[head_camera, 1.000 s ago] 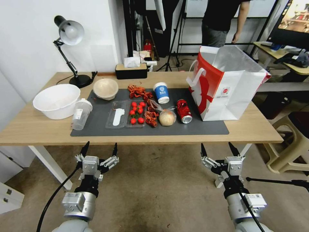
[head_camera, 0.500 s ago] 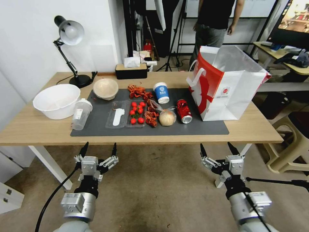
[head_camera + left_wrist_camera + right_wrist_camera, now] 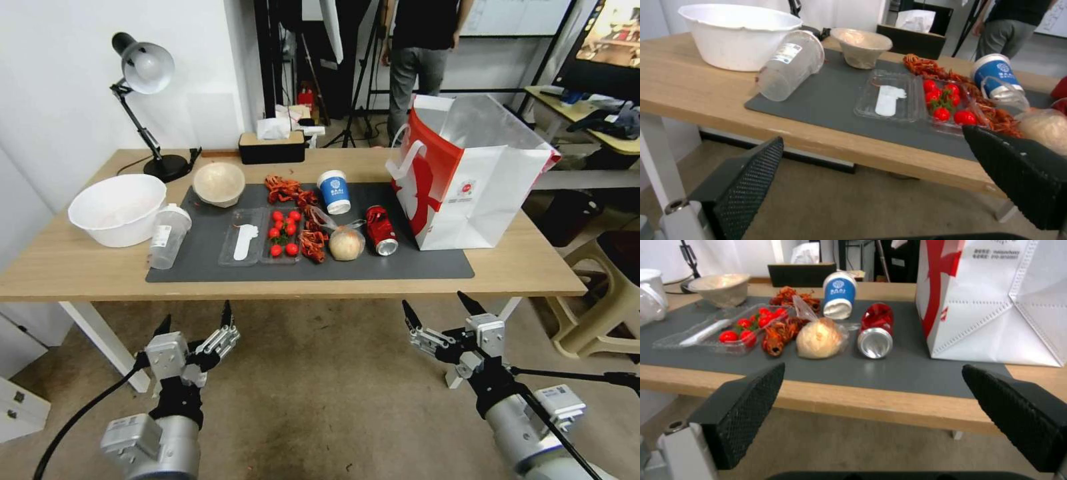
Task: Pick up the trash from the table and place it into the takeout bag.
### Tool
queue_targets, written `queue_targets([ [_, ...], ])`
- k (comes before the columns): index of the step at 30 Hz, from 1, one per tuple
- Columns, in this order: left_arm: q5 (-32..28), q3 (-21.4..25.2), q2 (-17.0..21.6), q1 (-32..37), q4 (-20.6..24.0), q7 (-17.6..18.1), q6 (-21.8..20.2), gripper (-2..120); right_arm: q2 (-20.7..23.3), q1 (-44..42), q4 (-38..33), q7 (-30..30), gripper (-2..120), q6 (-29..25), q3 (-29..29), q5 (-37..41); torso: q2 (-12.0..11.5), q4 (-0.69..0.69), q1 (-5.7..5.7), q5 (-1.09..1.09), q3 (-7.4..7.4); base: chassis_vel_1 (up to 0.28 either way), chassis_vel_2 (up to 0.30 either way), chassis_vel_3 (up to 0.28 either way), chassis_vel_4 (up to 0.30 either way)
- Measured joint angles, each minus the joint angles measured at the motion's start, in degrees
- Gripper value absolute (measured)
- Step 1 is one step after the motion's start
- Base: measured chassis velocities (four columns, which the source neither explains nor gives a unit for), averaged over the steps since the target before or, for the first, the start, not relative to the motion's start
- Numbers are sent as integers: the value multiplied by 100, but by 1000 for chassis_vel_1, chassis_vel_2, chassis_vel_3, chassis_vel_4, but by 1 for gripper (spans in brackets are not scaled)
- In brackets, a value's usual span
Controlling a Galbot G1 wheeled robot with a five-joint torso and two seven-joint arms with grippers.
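Note:
On the table's (image 3: 80,267) dark mat (image 3: 413,267) lie a crushed red can (image 3: 380,230) (image 3: 876,330), a blue-and-white paper cup (image 3: 333,191) (image 3: 838,295), a clear bag with a beige lump (image 3: 346,243) (image 3: 820,338), a tipped clear lidded cup (image 3: 169,236) (image 3: 791,65) and a beige bowl (image 3: 219,183) (image 3: 861,46). The white and red takeout bag (image 3: 480,193) (image 3: 996,306) stands open at the mat's right end. Both grippers hang open and hold nothing, below and in front of the table edge: left gripper (image 3: 195,319) (image 3: 873,138) under the clear cup's side, right gripper (image 3: 435,303) (image 3: 871,368) under the can's side.
A white basin (image 3: 117,208) and a desk lamp (image 3: 143,67) stand at the table's left, a black tissue box (image 3: 271,147) at the back. A clear tray with tomatoes (image 3: 260,243) and red crayfish shells (image 3: 290,190) lie mid-mat. A beige stool (image 3: 600,293) stands right.
Both arms have risen a little; the left gripper has drawn back from the table edge, tilted and shifted left. Nothing on the table has moved.

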State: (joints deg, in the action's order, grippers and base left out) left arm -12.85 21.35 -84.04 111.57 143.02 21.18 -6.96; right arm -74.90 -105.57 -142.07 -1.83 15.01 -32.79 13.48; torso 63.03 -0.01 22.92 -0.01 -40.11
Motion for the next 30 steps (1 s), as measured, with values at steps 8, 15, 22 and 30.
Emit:
queue_targets([
  [8, -20, 4, 54, -56, -74, 5, 11, 100, -100, 22, 101, 0, 100, -5, -5, -27, -1, 0, 0, 1, 0, 0, 0, 0, 0],
  [15, -16, 31, 74, -78, -97, -7, 78, 100, -130, 51, 167, 0, 100, -38, 7, -47, -1, 1, 0, 1, 0, 0, 0, 0, 0],
  [22, -7, 66, 93, -73, -98, -1, 116, 100, 118, 301, 278, -2, 100, -61, 28, 352, -1, 0, 0, 2, 0, 0, 0, 0, 0],
  [30, 2, 98, 110, -117, -165, -16, 122, 100, 989, 1749, 1109, 135, 100, -236, 366, 1523, -1, 2, 0, 2, 0, 0, 0, 0, 0],
])
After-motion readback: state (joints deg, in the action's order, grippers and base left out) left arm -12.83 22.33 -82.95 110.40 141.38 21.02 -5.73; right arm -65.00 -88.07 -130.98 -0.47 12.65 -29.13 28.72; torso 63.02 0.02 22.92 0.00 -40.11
